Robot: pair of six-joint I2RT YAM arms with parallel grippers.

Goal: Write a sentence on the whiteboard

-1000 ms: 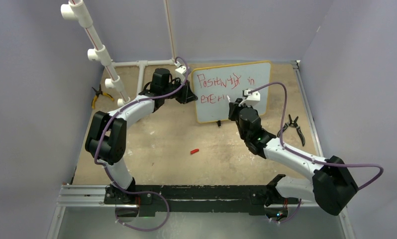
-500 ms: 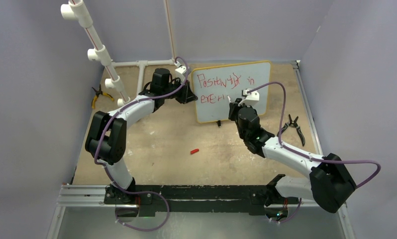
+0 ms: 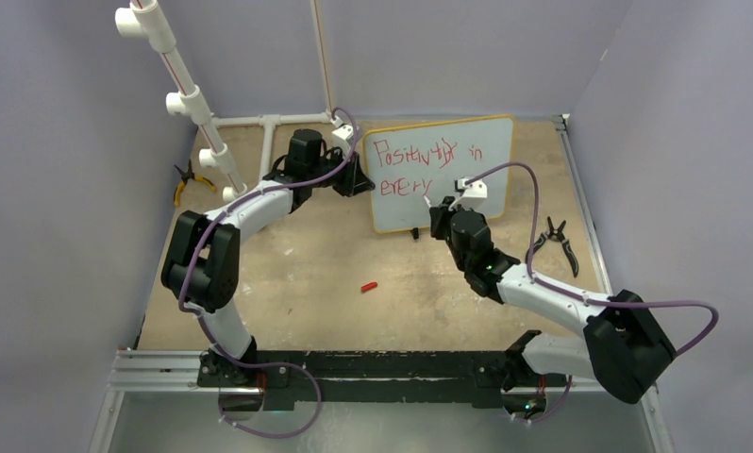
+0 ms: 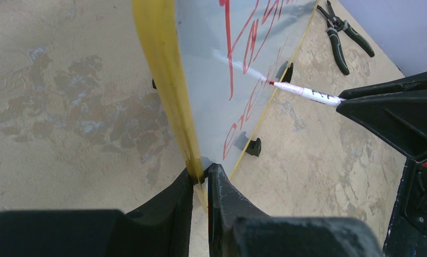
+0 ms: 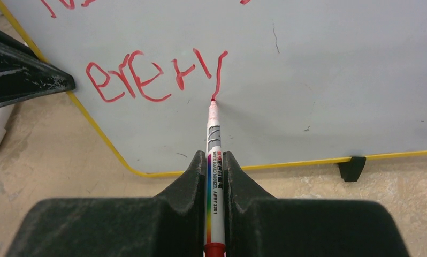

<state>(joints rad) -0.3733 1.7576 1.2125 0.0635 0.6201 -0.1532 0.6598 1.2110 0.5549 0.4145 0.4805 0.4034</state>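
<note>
Right wrist view puts the right gripper (image 5: 215, 155) first: its two black fingers are pinched narrow on the barrel of a white marker (image 5: 214, 128), which sticks out ahead of them with its red tip touching the whiteboard (image 5: 334, 80) at the foot of a long slanted stroke. That stroke reads as the tail of a "y", closing the lower line of the sentence (image 5: 147, 80), roughly "every", beneath an upper line seen only in part here. The left gripper (image 4: 202, 174), in its own wrist view, is clamped tight on the board's yellow frame at the left edge, holding the board upright on its small black feet. From above, the board stands toward the back of the table (image 3: 297, 274), with bare white surface to the right of the lower word and below it. A small red cap (image 3: 369, 285) lies well in front of the board, and black pliers (image 3: 563, 241) lie off its right end. By my reading the writing step is midway: one word is still being completed and the line looks unfinished. The next move calls for keeping the tip on the board and drawing the tail of the "y" further down and to the left while the left arm braces the board against the push.
</note>
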